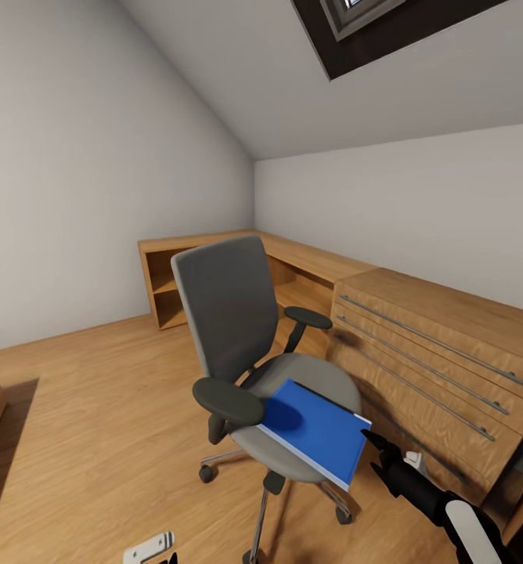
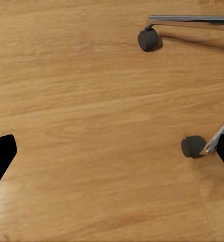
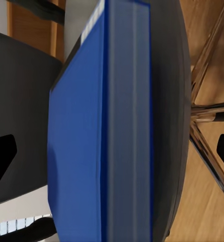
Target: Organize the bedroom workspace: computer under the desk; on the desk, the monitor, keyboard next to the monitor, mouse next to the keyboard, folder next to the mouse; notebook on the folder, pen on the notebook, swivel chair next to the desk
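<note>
1. Wooden floor: bare boards under the whole scene. In the left wrist view we see the left gripper hanging over it, jaws spread wide and empty.
2. Wooden dresser: it stands just beside the chair on our right. We judge that an elbow swing during the lift could strike its drawer fronts.
3. Swivel chair: it rests on casters, so we expect it to roll or turn if we push sideways on the seat, carrying the target away from the fingers.
4. Folder: the blue folder lies flat on the seat, its near corner overhanging the front edge toward our right arm. In the right wrist view its spine faces the camera, between the fingertips.
5. Right gripper: it sits near the folder's overhanging corner, not touching; its jaws stand apart and hold nothing.
6. Risks, as we judge them:
   - The folder is thin and flat on soft upholstery, so a low approach may jam the lower finger into the cushion.
   - A nudge on the corner may slide the folder off the seat to the floor.
   - A grip at one corner may let the cover sag or fan open.
</note>
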